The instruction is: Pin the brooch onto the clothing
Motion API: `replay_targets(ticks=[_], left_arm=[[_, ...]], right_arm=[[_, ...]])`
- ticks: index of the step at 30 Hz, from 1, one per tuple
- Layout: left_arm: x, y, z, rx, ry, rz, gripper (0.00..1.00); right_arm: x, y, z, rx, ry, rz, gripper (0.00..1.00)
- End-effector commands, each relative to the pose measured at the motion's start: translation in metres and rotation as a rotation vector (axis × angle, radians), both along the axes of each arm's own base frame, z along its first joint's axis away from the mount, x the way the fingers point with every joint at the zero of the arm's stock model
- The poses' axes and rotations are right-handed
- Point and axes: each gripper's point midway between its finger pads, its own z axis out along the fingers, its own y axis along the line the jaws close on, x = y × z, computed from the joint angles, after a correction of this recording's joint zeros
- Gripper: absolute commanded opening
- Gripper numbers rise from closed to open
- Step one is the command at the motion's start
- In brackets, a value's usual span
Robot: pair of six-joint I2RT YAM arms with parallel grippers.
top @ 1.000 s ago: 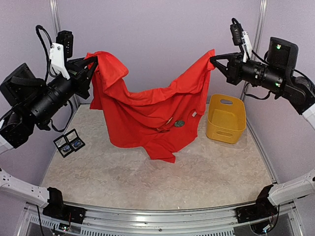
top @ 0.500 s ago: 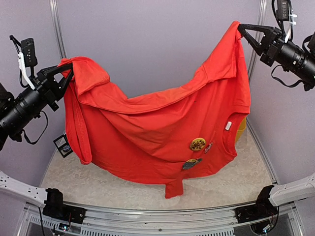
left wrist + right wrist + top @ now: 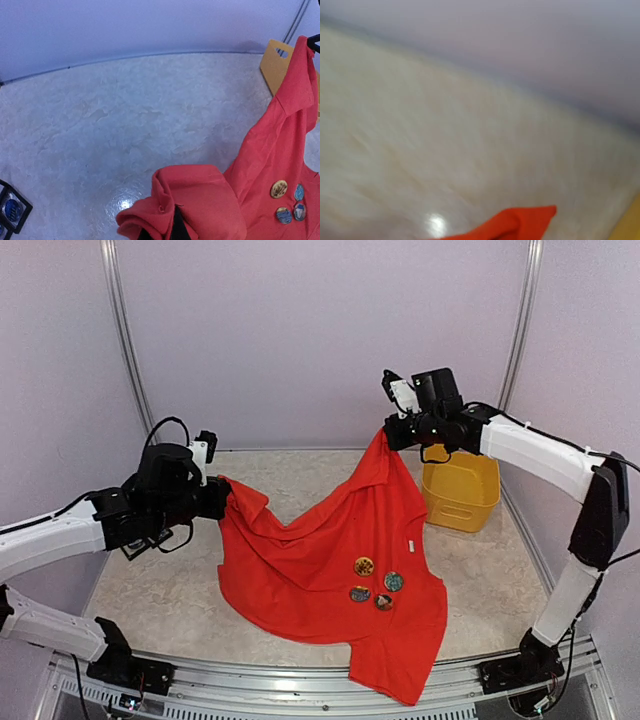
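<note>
The red T-shirt (image 3: pixel 310 570) hangs stretched between both grippers, its lower part lying on the table and a sleeve over the front edge. Several round brooches (image 3: pixel 364 565) sit on its chest; they also show in the left wrist view (image 3: pixel 279 188). My left gripper (image 3: pixel 218 498) is shut on a bunched hem corner of the shirt (image 3: pixel 200 200), with only dark fingertips (image 3: pixel 177 227) showing. My right gripper (image 3: pixel 392 435) is shut on a shoulder, held higher. The right wrist view is blurred; only a tip of red fabric (image 3: pixel 520 222) shows, and the fingers are hidden.
A yellow plastic basket (image 3: pixel 460 490) stands at the back right, just behind the right gripper; it also shows in the left wrist view (image 3: pixel 274 60). A small black tray with brooches (image 3: pixel 10 210) lies on the table at the left. The table is pale marbled stone.
Both arms have come down and inward from high up. The shirt has dropped from hanging in the air to lying partly on the table, brooches facing up.
</note>
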Motion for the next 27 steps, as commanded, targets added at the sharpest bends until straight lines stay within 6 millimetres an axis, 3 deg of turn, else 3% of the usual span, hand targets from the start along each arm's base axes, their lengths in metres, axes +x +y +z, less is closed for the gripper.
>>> replay_targets(ticks=[1,4,5,10,12,13,14,16,17,19,23,25,27], left_arm=[[0.050,-0.002,-0.034,-0.138,0.081,0.055,0.00],[0.088,-0.011,-0.045,-0.102,0.071,0.063,0.00],[0.102,-0.014,-0.061,-0.071,0.096,0.074,0.00],[0.155,-0.006,-0.101,0.001,0.149,0.170,0.00],[0.173,0.003,-0.113,0.010,0.158,0.207,0.19],[0.182,0.007,-0.115,0.011,0.158,0.218,0.35],[0.190,0.011,-0.120,0.022,0.170,0.232,0.52],[0.201,0.020,-0.129,0.061,0.211,0.255,0.74],[0.203,0.024,-0.129,0.082,0.222,0.261,0.81],[0.199,0.029,-0.118,0.108,0.206,0.263,0.97],[0.168,0.041,-0.096,0.064,0.176,0.260,0.99],[0.145,0.051,-0.100,0.047,0.207,0.279,0.99],[0.118,0.062,-0.101,0.007,0.235,0.319,0.97]], right_arm=[[0.067,-0.007,-0.056,0.049,0.048,-0.134,0.00],[0.109,0.003,-0.096,0.025,0.079,-0.170,0.00],[0.121,0.005,-0.106,0.017,0.084,-0.187,0.00],[0.166,0.005,-0.133,0.021,0.081,-0.267,0.00],[0.177,0.002,-0.135,0.036,0.070,-0.283,0.00],[0.182,0.000,-0.135,0.045,0.065,-0.287,0.00],[0.187,-0.001,-0.134,0.056,0.062,-0.282,0.06],[0.190,-0.003,-0.134,0.039,0.073,-0.272,0.42],[0.190,-0.002,-0.128,0.026,0.075,-0.261,0.53],[0.181,0.002,-0.114,-0.001,0.080,-0.218,0.64],[0.145,-0.002,-0.085,-0.079,0.077,-0.201,0.68],[0.114,0.000,-0.086,-0.118,0.119,-0.184,0.67],[0.074,0.003,-0.098,-0.163,0.183,-0.168,0.65]])
